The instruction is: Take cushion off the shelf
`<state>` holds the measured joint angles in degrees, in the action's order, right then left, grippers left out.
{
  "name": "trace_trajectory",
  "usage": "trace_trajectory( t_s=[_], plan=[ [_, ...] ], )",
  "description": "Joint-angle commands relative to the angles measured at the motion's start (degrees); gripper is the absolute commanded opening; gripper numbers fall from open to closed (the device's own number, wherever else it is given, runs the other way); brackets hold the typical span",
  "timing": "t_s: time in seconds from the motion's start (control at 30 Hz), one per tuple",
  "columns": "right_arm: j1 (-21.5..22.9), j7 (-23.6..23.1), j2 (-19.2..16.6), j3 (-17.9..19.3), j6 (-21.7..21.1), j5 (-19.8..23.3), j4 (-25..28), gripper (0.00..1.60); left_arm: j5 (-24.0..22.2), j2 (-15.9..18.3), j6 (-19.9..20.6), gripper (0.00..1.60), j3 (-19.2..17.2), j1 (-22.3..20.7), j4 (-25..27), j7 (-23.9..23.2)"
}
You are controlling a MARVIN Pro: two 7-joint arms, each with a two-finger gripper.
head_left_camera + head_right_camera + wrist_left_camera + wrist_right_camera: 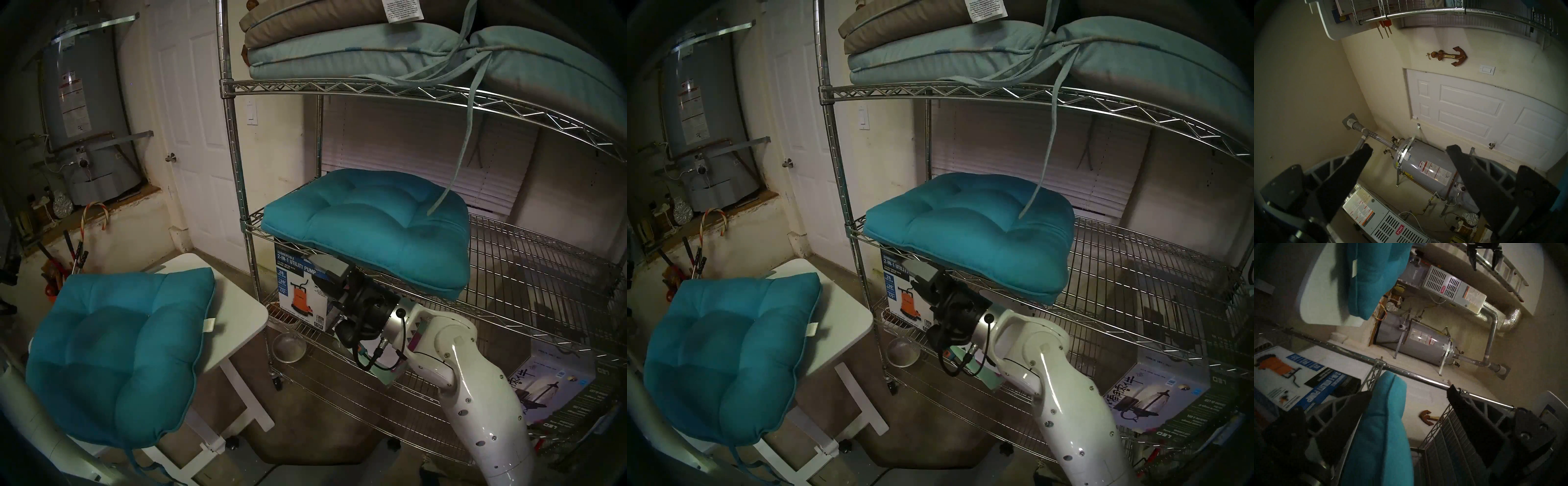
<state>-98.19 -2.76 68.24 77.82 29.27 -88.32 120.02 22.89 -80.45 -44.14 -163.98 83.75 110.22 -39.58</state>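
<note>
A teal cushion [366,230] [966,234] lies on the middle tier of the chrome wire shelf [529,271] [1142,268], with its front edge overhanging. My right gripper [330,271] [1410,391] reaches in at the cushion's front left corner. It is open, and the cushion's edge [1383,429] lies beyond the fingers, close to one of them. A second teal cushion [115,353] [725,353] rests on the small white table [237,305] at the left. My left gripper [1409,147] is open with nothing between its fingers, facing the water heater and door.
Grey and pale blue cushions [339,51] are stacked on the top tier, and a tie strap [458,163] hangs down over the teal cushion. A utility pump box [302,295] and a glass bowl [288,346] sit on the tier below. A water heater [84,118] stands at the back left.
</note>
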Motion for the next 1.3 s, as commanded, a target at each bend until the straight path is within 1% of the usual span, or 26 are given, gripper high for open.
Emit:
trace_trajectory(
  t_s=[0.0, 0.03, 0.07, 0.1, 0.13, 0.17, 0.2, 0.23, 0.27, 0.3, 0.37, 0.4, 0.53, 0.6, 0.67, 0.7, 0.77, 0.87, 0.9, 1.0, 1.1, 1.13, 1.17, 1.2, 1.23, 1.27],
  plan=[
    [-6.77, -4.16, -1.20, 5.06, -2.05, 3.08, 6.73, 1.60, 1.05, -0.39, -1.78, 1.60, 4.76, -1.06, 2.23, -0.35],
    [-6.77, -4.16, -1.20, 5.06, -2.05, 3.08, 6.73, 1.60, 1.05, -0.39, -1.78, 1.60, 4.76, -1.06, 2.23, -0.35],
    [-7.70, -5.21, -1.42, 6.39, -2.21, 3.78, 7.53, 1.60, 1.67, -1.05, -2.35, 1.60, 6.81, -1.42, 2.81, -0.43],
    [-7.70, -5.21, -1.42, 6.39, -2.21, 3.78, 7.53, 1.60, 1.67, -1.05, -2.35, 1.60, 6.81, -1.42, 2.81, -0.43],
    [-9.02, -6.24, -1.39, 7.42, -2.37, 4.21, 8.76, 1.60, 2.06, -1.44, -2.42, 1.60, 7.80, -1.58, 3.15, -0.48],
    [-9.54, -6.73, -1.53, 8.59, -2.36, 4.80, 8.96, 1.60, 2.91, -2.35, -3.17, 1.60, 10.15, -1.75, 3.82, -0.68],
    [-10.07, -7.43, -1.51, 9.30, -2.37, 5.37, 9.42, 1.60, 3.60, -2.99, -3.36, 1.60, 11.14, -1.94, 4.18, -0.62],
    [-10.58, -8.04, -1.50, 10.04, -2.34, 5.96, 9.86, 1.60, 4.33, -3.58, -3.59, 1.60, 11.94, -2.06, 4.55, -0.58],
    [-10.58, -8.04, -1.50, 10.04, -2.34, 5.96, 9.86, 1.60, 4.33, -3.58, -3.59, 1.60, 11.94, -2.06, 4.55, -0.58],
    [-11.13, -8.90, -1.54, 11.15, -2.20, 7.01, 10.29, 1.60, 5.78, -5.05, -4.03, 1.60, 13.74, -2.17, 5.41, -0.56],
    [-11.44, -9.60, -1.59, 12.17, -2.00, 8.06, 10.43, 1.60, 7.33, -6.46, -4.23, 1.60, 15.06, -2.28, 6.25, -0.40],
    [-11.44, -9.60, -1.59, 12.17, -2.00, 8.06, 10.43, 1.60, 7.33, -6.46, -4.23, 1.60, 15.06, -2.28, 6.25, -0.40],
    [-11.77, -11.01, -2.00, 13.73, -1.16, 10.34, 10.63, 1.60, 11.00, -9.25, -4.11, 1.60, 16.67, -2.81, 7.98, 0.34],
    [-11.78, -11.55, -2.36, 14.25, -0.63, 11.43, 10.66, 1.60, 12.93, -10.37, -4.05, 1.60, 16.94, -3.26, 8.59, 0.91],
    [-11.64, -11.92, -2.57, 14.21, -0.42, 11.59, 10.47, 1.60, 14.13, -11.08, -3.84, 1.60, 17.04, -3.65, 8.88, 1.31],
    [-11.38, -12.81, -2.05, 13.43, -1.15, 10.70, 10.51, 1.60, 13.83, -10.71, -3.14, 1.60, 17.04, -3.75, 8.77, 1.10],
    [-11.29, -13.08, -1.58, 12.97, -1.61, 10.38, 10.63, 1.60, 13.25, -10.15, -2.92, 1.60, 16.87, -3.76, 8.58, 0.91],
    [-11.57, -14.29, -0.04, 11.19, -3.28, 9.06, 12.07, 1.60, 10.63, -7.19, -1.93, 1.60, 15.89, -3.96, 7.15, -0.14],
    [-11.73, -14.59, 0.26, 10.57, -3.64, 8.63, 12.47, 1.60, 10.46, -6.41, -1.96, 1.60, 15.48, -4.22, 6.49, -0.08],
    [-12.34, -15.75, 1.58, 7.87, -5.61, 6.45, 13.94, 1.60, 9.82, -3.41, -1.72, 1.60, 14.17, -5.10, 3.11, -0.51],
    [-12.71, -16.88, 2.70, 4.89, -7.02, 4.69, 15.18, 1.60, 9.67, -1.88, -1.62, 1.60, 12.55, -6.37, 0.16, -1.14],
    [-12.83, -17.30, 3.09, 3.74, -7.57, 3.88, 15.58, 1.60, 9.07, -0.30, -1.31, 1.60, 12.25, -6.23, -1.01, -1.30],
    [-12.91, -17.56, 3.40, 2.76, -7.91, 3.40, 15.84, 1.60, 9.23, -1.04, -1.38, 1.60, 11.36, -7.15, -1.29, -1.63],
    [-13.12, -18.08, 3.82, 1.58, -8.50, 2.65, 16.14, 1.60, 8.60, 1.46, -1.14, 1.60, 11.37, -6.58, -3.11, -1.77],
    [-13.28, -18.35, 4.08, 0.70, -8.76, 2.21, 16.27, 1.60, 9.06, 0.28, -1.22, 1.60, 10.48, -7.51, -3.32, -2.18],
    [-13.43, -18.84, 4.48, -0.43, -9.42, 1.30, 16.45, 1.60, 8.60, 1.73, -1.06, 1.60, 10.32, -7.57, -4.71, -2.55]
  ],
)
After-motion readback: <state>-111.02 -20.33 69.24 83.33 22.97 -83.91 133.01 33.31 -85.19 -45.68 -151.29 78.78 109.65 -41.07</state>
